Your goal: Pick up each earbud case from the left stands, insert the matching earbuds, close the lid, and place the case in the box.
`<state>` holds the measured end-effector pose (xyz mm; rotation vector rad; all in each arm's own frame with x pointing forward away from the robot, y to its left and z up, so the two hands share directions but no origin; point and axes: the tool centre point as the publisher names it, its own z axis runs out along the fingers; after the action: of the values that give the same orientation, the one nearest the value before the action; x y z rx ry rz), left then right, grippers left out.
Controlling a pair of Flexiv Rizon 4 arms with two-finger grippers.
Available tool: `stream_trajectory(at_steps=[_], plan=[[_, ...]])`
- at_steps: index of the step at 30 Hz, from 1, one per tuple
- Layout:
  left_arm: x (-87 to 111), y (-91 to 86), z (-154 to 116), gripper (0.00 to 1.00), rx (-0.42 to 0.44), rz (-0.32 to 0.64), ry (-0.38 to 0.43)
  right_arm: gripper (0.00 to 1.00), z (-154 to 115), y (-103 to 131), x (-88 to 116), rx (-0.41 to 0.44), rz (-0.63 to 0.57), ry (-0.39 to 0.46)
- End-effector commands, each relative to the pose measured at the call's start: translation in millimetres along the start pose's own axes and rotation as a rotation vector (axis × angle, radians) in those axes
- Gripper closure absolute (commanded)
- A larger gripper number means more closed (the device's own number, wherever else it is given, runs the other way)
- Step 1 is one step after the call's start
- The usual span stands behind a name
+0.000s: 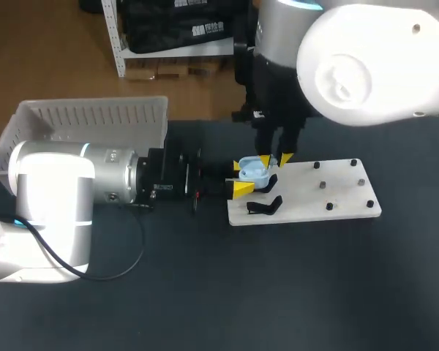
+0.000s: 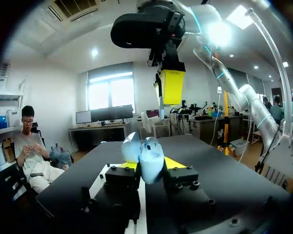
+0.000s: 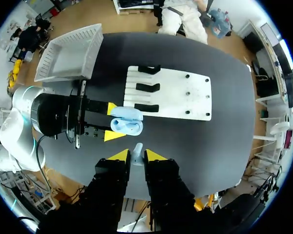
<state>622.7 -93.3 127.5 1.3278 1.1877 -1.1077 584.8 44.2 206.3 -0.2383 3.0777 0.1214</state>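
My left gripper (image 1: pixel 242 178) is shut on a light-blue earbud case (image 1: pixel 254 174), held sideways at the left end of the white stand board (image 1: pixel 314 197). The case (image 2: pixel 145 157) sits between its yellow tips with the lid open. My right gripper (image 1: pixel 275 159) hangs above and a little to the side of the case, shut on a small pale earbud (image 3: pixel 137 153). In the right wrist view the open case (image 3: pixel 126 121) lies below, ahead of my right gripper (image 3: pixel 136 156), clamped by my left gripper (image 3: pixel 116 122). The left wrist view shows a right fingertip (image 2: pixel 172 87) overhead.
A white slotted basket (image 1: pixel 88 117) stands at the table's back left. Three black stands (image 3: pixel 148 88) line the board's left part, and small black pegs (image 1: pixel 329 206) dot its right part. The dark table (image 1: pixel 278 292) stretches in front.
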Motion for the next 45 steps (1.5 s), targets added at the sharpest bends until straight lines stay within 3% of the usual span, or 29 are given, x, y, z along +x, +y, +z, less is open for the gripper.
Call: stream_trajectory(at_steps=[1,16,45], plan=[[0.7,-1.2,0.7,1.0,-0.007,0.003,-0.002,1.0,-1.3,9.6,-13.1,0.023,-0.039,0.056],[0.7,-1.2,0.7,1.0,-0.007,0.003,-0.002,1.0,5.1,25.8,-3.1,0.033,-0.298,0.037],[0.7,-1.2,0.7,1.0,-0.007,0.003,-0.002,1.0,17.9,22.7,-14.5,0.049,-0.396,0.022]])
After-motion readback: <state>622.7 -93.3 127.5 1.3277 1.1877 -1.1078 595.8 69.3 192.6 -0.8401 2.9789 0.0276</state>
